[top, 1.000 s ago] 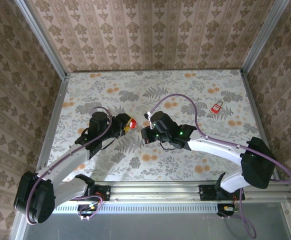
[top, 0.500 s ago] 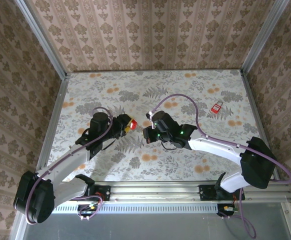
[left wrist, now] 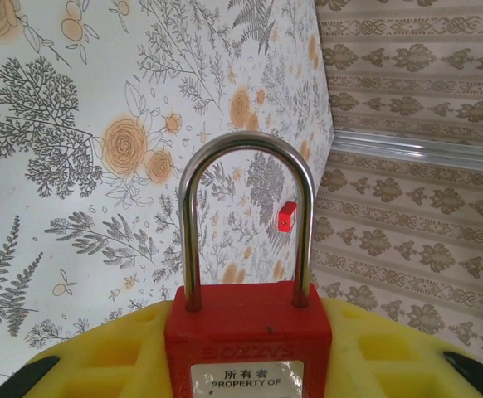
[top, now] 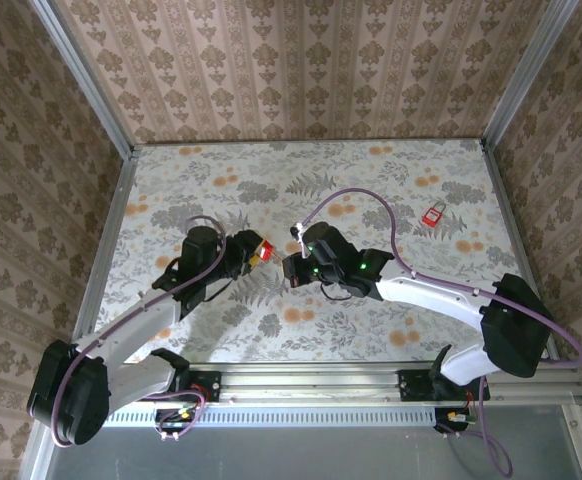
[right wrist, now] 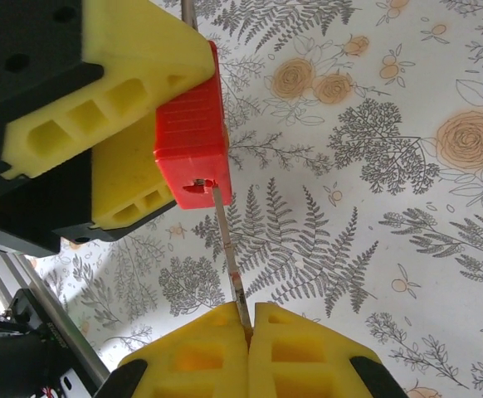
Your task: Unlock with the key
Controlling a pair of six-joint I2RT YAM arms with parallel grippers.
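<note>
Left claw (left wrist: 248,358) clamped on rigid red padlock (right wrist: 193,141) body; right claw (right wrist: 250,327) shut tight on key (right wrist: 230,259), tip at keyhole (right wrist: 200,186). Key judged thin, stiff, slippery; best gripped at head.

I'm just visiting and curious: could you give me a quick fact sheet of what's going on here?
left tool: grips red padlock, shackle closed
right tool: shut on key
key: tip at the keyhole, depth unclear
second padlock: lying on table, far right
</note>
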